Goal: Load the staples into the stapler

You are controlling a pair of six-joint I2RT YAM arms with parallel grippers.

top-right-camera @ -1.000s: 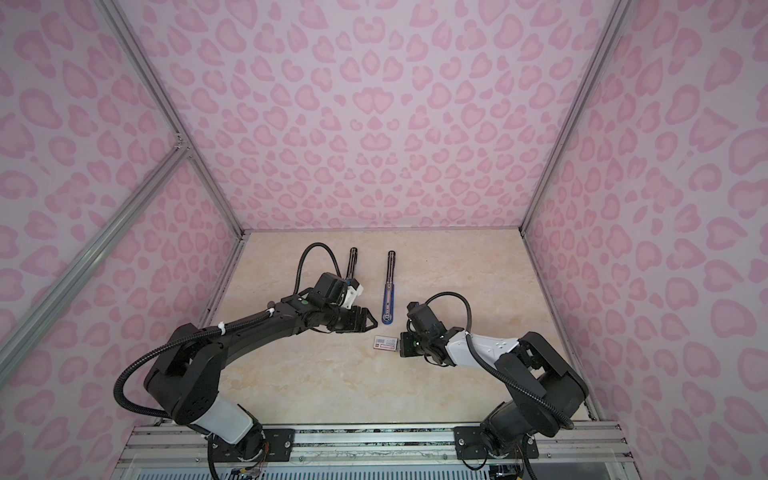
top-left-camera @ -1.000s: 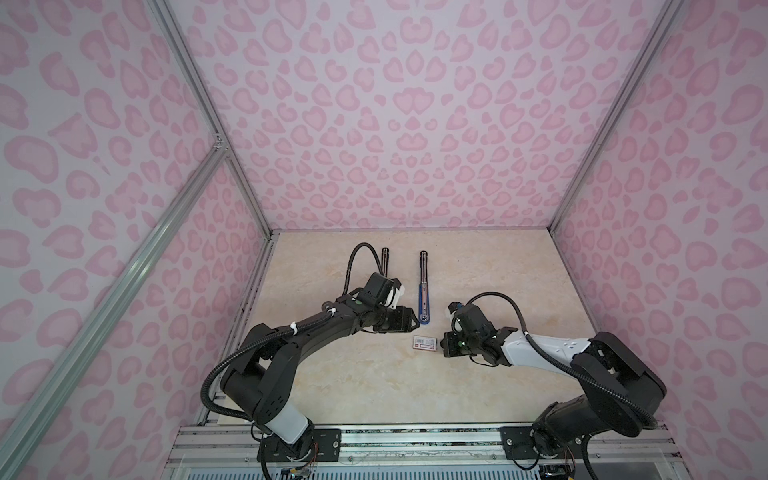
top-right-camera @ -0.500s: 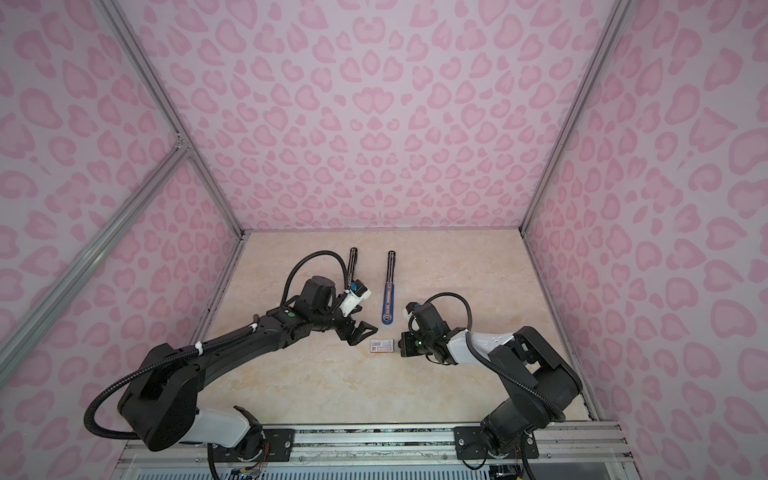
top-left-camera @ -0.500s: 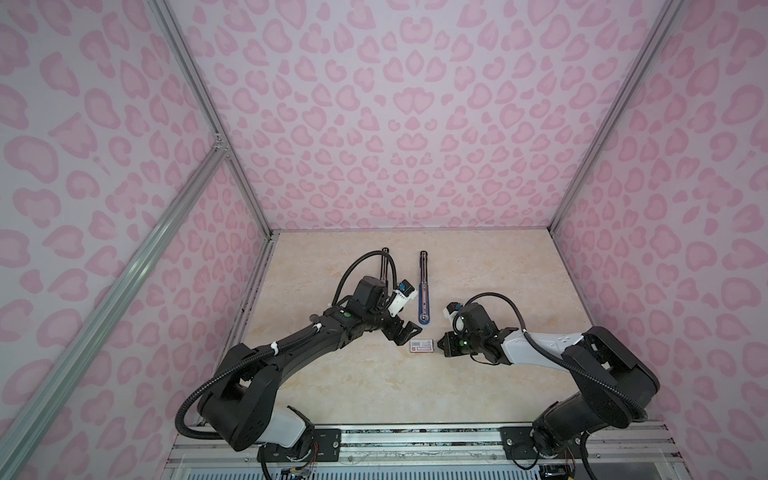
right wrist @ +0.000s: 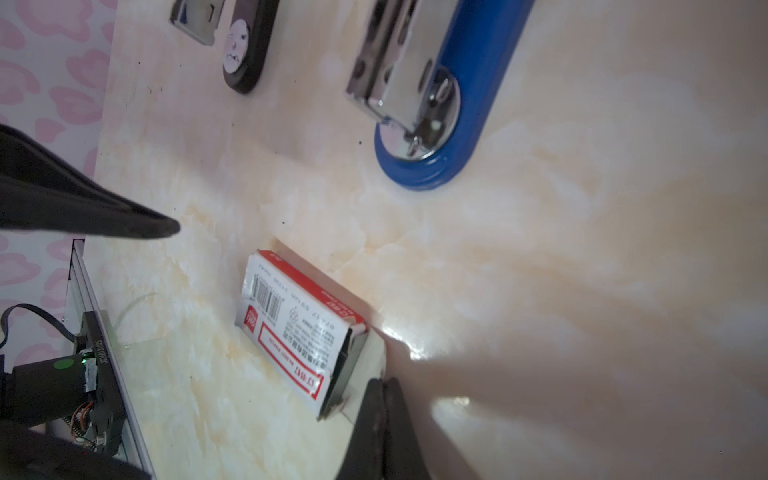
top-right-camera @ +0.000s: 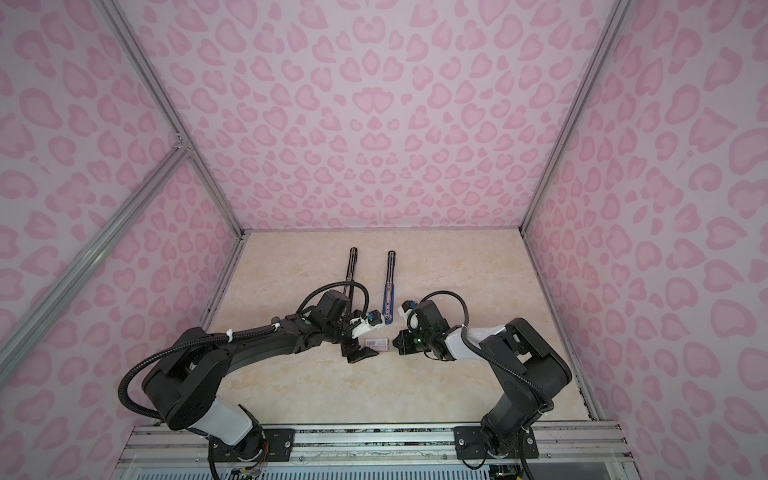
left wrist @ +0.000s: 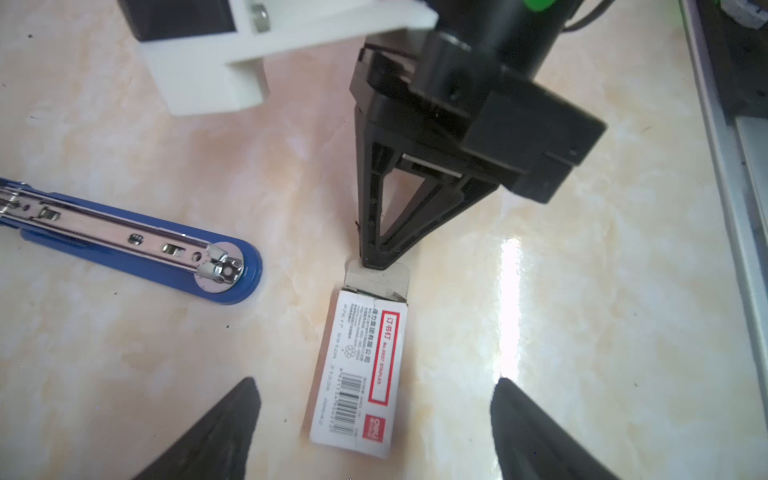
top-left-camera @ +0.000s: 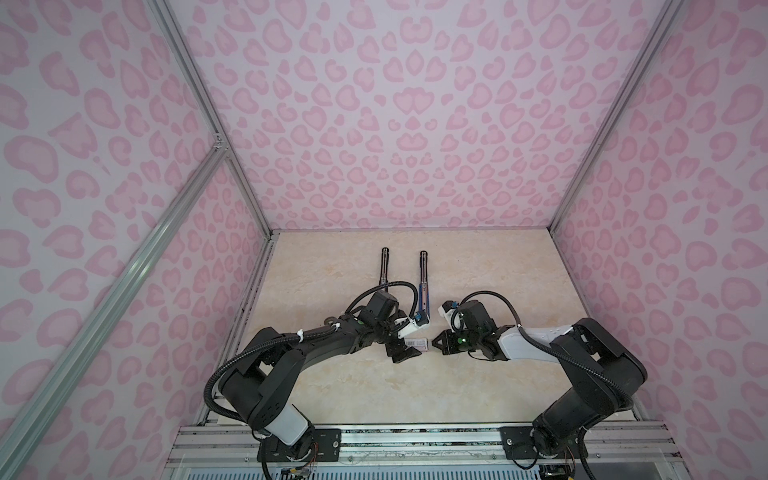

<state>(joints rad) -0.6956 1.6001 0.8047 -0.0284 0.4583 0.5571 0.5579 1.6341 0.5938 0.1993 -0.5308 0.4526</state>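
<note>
In both top views the left gripper (top-left-camera: 407, 341) and the right gripper (top-left-camera: 434, 343) meet tip to tip at a small white box (top-left-camera: 419, 344). The left arm's white camera mount (top-left-camera: 409, 329) covers part of that gripper, and the box is too small there to read. The left wrist view gives what they lack: the left gripper (left wrist: 374, 386) stands wide, one dark fingertip on each side of the box's (left wrist: 361, 374) barcode end with bare counter between. The right gripper (left wrist: 374, 259) is pinched to a point that touches the box's torn flap. The right wrist view alone looks into the open end of the box (right wrist: 291, 316), beside the closed gripper (right wrist: 380, 384). The fill there is dark grey and too blurred to say whether it is the staples. The counter (top-left-camera: 478, 270) is glossy cream marble with a bright glare streak beside the box. Pink heart-print walls (top-left-camera: 395, 124) close it on three sides, with aluminium posts at the corners and a slotted rail (top-left-camera: 415, 440) in front that carries both arm bases. Beyond the box, the black stapler (top-left-camera: 384, 268) lies on the left, its near half hidden by the left arm and cable in the top views. Only the right wrist view shows its rounded near end (right wrist: 245, 54). Right of it the blue stapler (top-left-camera: 423, 286) lies opened flat, steel channel up, its round end near the box but apart from it.
</note>
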